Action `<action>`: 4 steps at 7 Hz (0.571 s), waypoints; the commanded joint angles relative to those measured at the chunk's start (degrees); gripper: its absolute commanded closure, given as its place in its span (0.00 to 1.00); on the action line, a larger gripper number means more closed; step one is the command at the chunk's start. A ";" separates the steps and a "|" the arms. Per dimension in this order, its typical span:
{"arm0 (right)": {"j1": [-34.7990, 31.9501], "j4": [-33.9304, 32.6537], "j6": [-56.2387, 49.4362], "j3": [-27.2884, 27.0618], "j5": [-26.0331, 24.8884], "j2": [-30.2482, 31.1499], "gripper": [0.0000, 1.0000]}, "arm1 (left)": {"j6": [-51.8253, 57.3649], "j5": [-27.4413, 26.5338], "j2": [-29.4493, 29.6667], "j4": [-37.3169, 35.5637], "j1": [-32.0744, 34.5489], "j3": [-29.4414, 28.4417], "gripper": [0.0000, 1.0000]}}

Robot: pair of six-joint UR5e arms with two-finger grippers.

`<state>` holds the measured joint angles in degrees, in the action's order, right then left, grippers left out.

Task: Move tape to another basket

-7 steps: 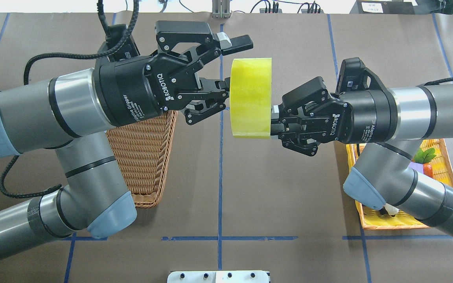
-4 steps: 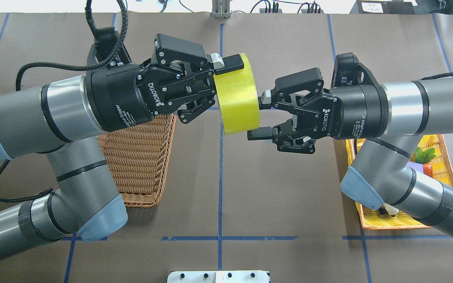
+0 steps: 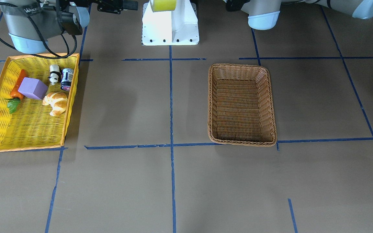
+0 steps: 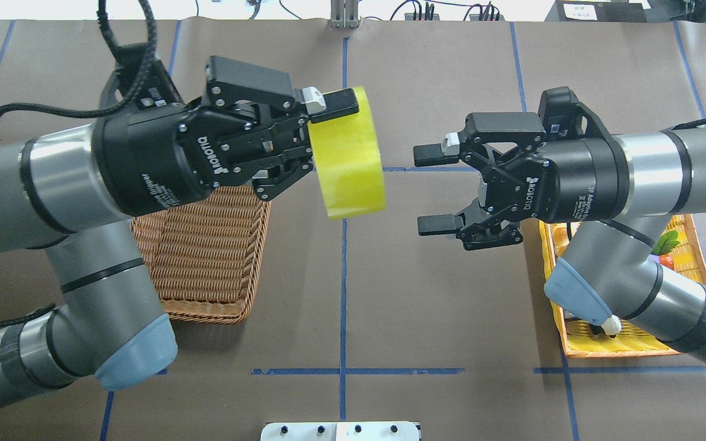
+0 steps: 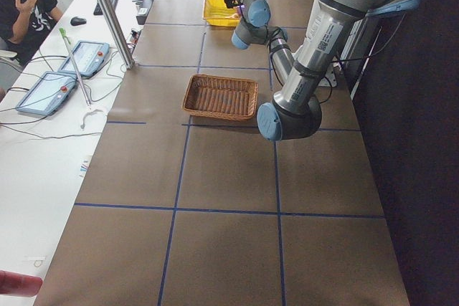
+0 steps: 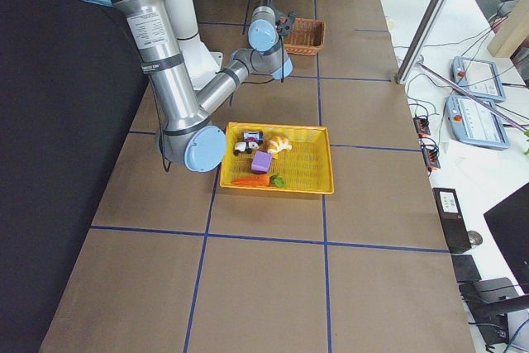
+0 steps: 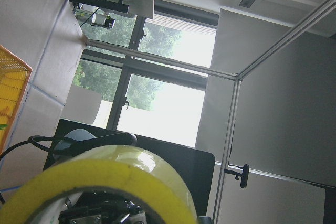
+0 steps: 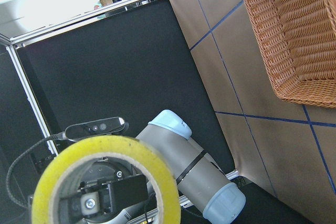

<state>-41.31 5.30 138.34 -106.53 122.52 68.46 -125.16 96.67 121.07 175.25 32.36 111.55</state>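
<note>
Yellow tape (image 4: 348, 156) clamped in left gripper (image 4: 327, 131), clear of wide-spread right gripper (image 4: 419, 190), basket (image 4: 206, 263) below.

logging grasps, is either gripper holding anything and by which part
The left gripper holds the tape by the wall of the roll, one finger on the outside, the other inside the core. The right gripper is open and empty.

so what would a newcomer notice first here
The wide roll of translucent yellow-green tape, held in mid-air by the left gripper over the middle of the table. The right gripper faces it, open and empty. An empty rectangular brown wicker basket sits on the robot's left.
</note>
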 commanded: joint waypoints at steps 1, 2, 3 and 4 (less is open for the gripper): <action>-2.87 0.24 -1.13 0.53 0.44 2.28 0.00 | 0.26 0.36 -4.33 -0.61 0.42 3.23 1.00; -5.16 -1.59 -9.32 1.75 3.22 5.17 0.00 | 2.61 0.10 -6.61 -1.83 0.69 2.54 1.00; -7.88 -7.18 -17.06 2.98 6.47 6.24 0.00 | 7.95 0.36 -10.29 -5.41 0.69 2.71 1.00; -11.21 -14.80 -22.45 3.00 9.63 6.43 0.00 | 12.44 3.15 -11.37 -13.45 1.04 2.97 1.00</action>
<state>-48.91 -1.94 123.14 -104.07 128.51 74.06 -117.88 97.72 111.93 168.92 33.10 114.29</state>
